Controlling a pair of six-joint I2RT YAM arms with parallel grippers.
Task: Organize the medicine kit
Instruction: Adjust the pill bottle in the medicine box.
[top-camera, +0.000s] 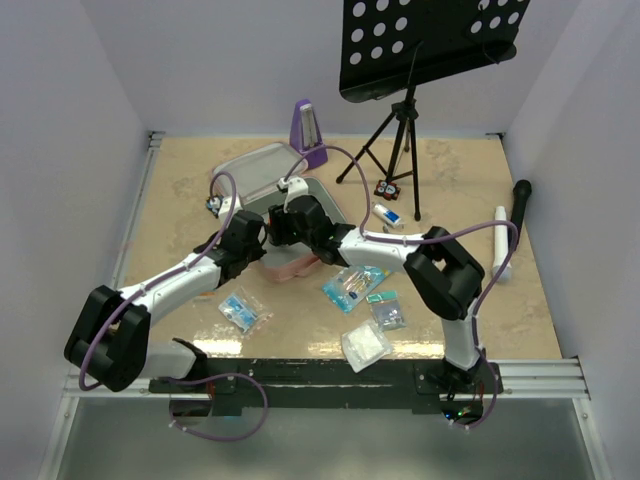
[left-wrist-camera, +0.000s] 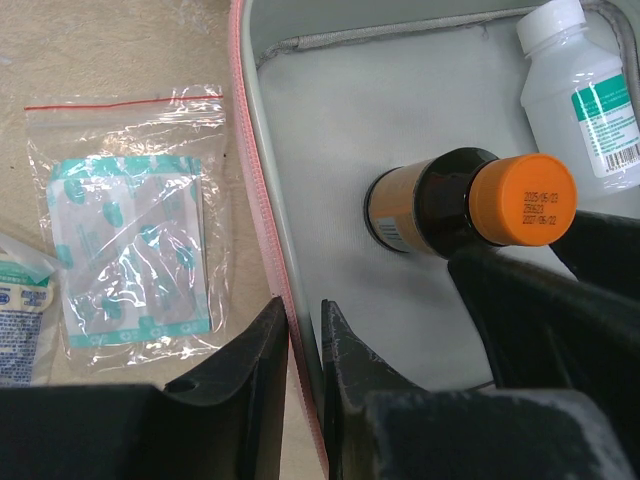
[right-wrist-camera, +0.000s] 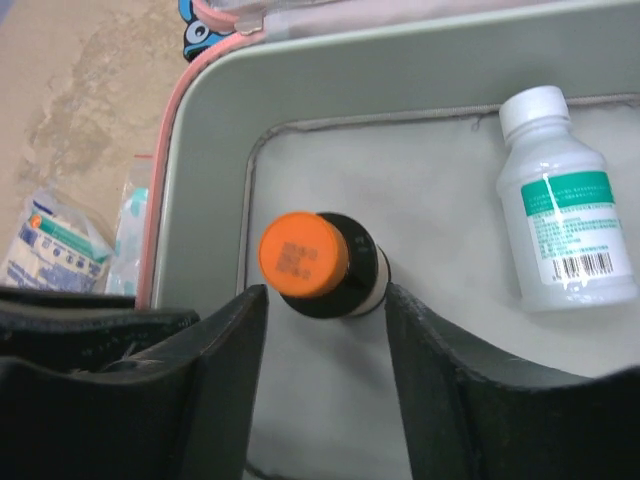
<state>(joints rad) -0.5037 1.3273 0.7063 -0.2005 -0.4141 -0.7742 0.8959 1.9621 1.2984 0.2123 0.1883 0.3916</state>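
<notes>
- Left gripper: pinching the rim of the open pink square soft-sided medicine kit on the beige tabletop, likely to steady it.
- Right gripper: straddling the upright brown bottle with orange cap inside the kit; clamped or loose, cannot tell.
- Beyond: white plastic bottle, lying inside.

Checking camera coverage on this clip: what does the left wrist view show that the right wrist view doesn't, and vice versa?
Only the left wrist view: the left fingers pinching the pink rim of the medicine kit, and the zip bag of teal-printed dressings in full. Only the right wrist view: both right fingers flanking the orange-capped bottle, contact unclear. Both views: that bottle, the white bottle and the kit's grey lining.
</notes>
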